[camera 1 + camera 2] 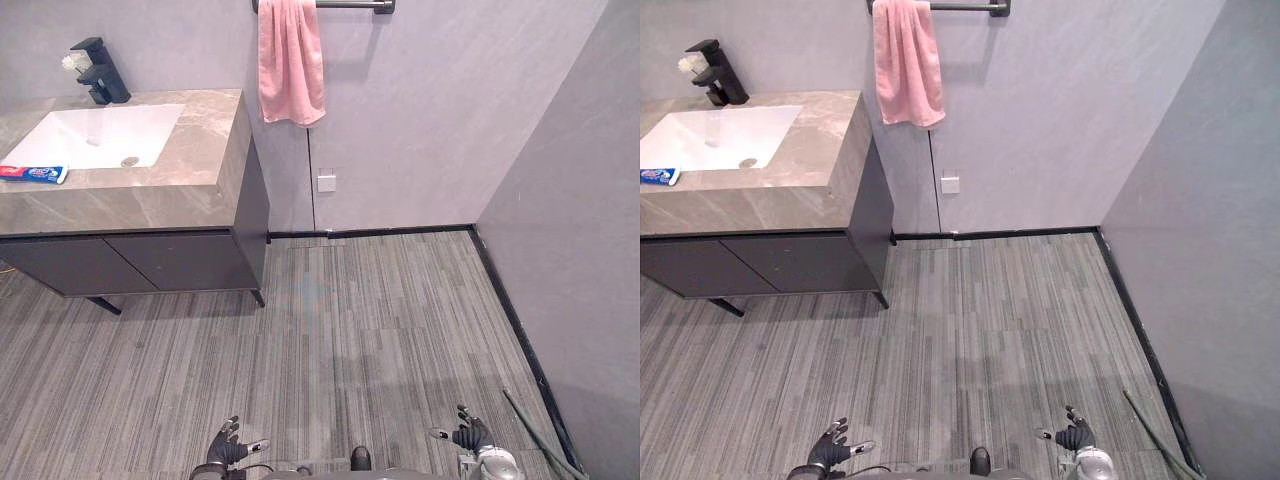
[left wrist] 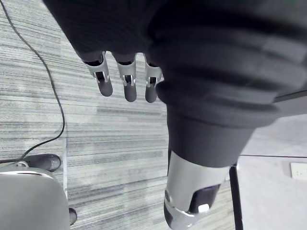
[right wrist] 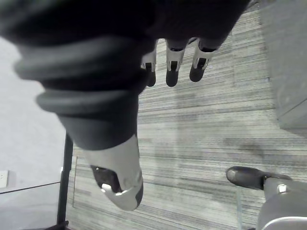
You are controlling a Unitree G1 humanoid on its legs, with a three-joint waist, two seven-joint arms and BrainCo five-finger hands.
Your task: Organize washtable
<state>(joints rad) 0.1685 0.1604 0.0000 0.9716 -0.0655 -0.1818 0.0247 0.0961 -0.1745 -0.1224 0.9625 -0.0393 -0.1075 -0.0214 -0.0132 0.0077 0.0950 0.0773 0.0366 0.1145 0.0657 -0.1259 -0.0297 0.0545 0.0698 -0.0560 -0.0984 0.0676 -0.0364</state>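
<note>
My left hand (image 1: 228, 447) and right hand (image 1: 468, 435) hang low over the grey striped floor (image 1: 350, 330), fingers loosely spread, holding nothing; the red, white and blue toothpaste tube (image 1: 33, 173) lies on the grey marble desk (image 1: 195, 160), just beside the white rectangular sink (image 1: 100, 135), well apart from both hands.

Light reads soft and even, coming from above. You get a well-lit top on the counter (image 1: 195, 150). Its basin (image 1: 100, 135) is the brightest area, nearly white with little shading. Under the counter a dark shadow band lies on the floor (image 1: 350, 330). Just right of the counter, the towel (image 1: 290, 60) throws a faint shadow on the back wall (image 1: 420, 120). Farther right of the counter, the side wall (image 1: 570, 200) reads dimmer than the back wall.
</note>
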